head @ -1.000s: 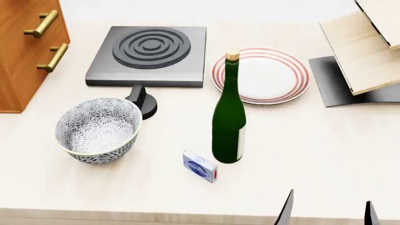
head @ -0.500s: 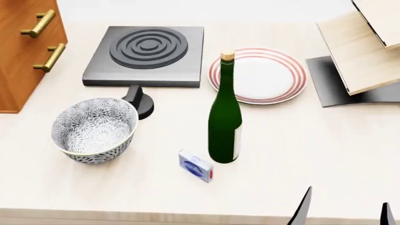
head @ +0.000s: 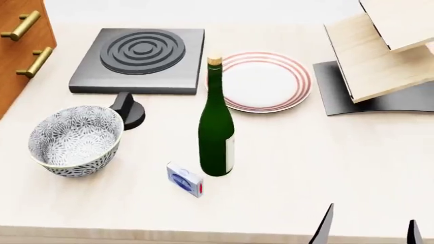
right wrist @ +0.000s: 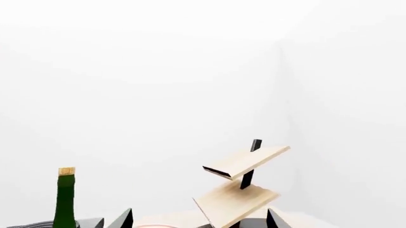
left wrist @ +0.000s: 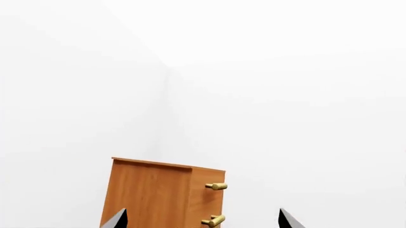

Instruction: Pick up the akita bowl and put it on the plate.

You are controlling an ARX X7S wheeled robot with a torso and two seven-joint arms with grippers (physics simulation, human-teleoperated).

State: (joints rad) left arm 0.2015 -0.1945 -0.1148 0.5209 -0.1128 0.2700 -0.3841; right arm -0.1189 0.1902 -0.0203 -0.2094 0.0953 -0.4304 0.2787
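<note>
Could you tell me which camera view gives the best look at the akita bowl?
The head view: the akita bowl shows whole there, upright on the table near the burner's knob. The left wrist view shows only a wooden cabinet, and the right wrist view shows no bowl either.

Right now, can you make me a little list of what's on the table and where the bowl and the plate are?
bowl: akita bowl, upright, empty, near the table's front left
plate: plate, empty, farther back, right of the burner
between them: green bottle, standing
other things: small blue box, black knob, wooden rack, drawer cabinet
right gripper: open, low at the front edge, holding nothing
left gripper: open, holding nothing
</note>
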